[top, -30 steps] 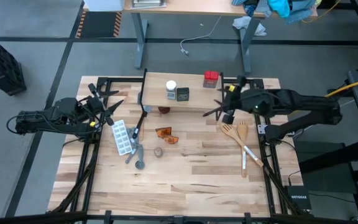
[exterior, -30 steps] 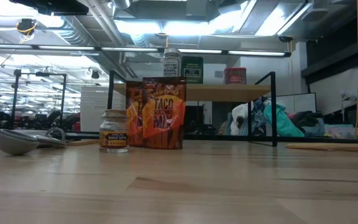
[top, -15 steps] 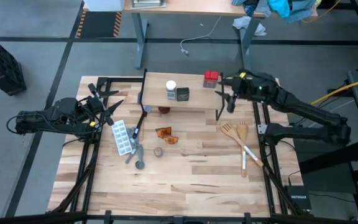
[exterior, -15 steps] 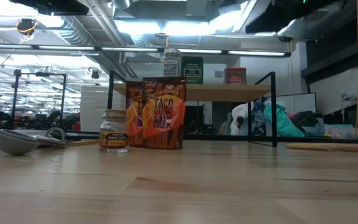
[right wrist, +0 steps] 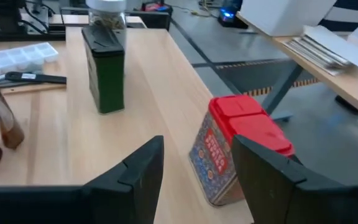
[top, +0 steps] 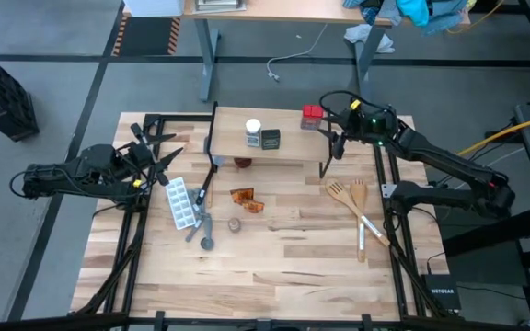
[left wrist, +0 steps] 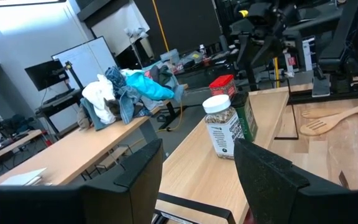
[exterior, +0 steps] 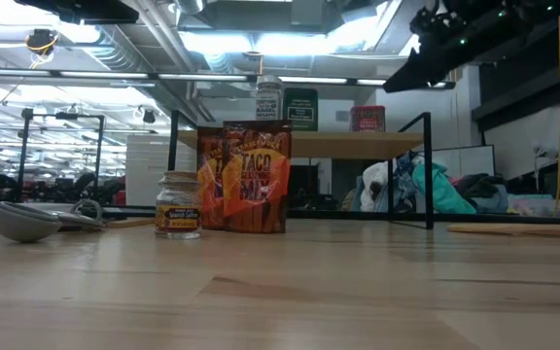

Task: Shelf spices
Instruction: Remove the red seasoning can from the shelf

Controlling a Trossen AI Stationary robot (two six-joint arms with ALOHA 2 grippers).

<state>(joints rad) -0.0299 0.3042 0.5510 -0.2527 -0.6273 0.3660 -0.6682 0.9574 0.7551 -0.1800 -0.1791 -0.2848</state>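
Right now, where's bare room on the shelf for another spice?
The shelf is bare in the middle, between the dark tin and the red-topped box, and along its near edge. Its left end is bare too; white-capped jar against the tin. The right gripper hovers at the right end, open.

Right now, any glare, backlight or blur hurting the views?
Low view: bright ceiling lights behind the shelf backlight the scene, the right arm reads as a dark silhouette, and the taco packets stay legible. Right wrist view: the red-topped box is slightly soft up close. Left wrist view: blown-out patch at the upper left corner. High view: even light, no harsh shadows.
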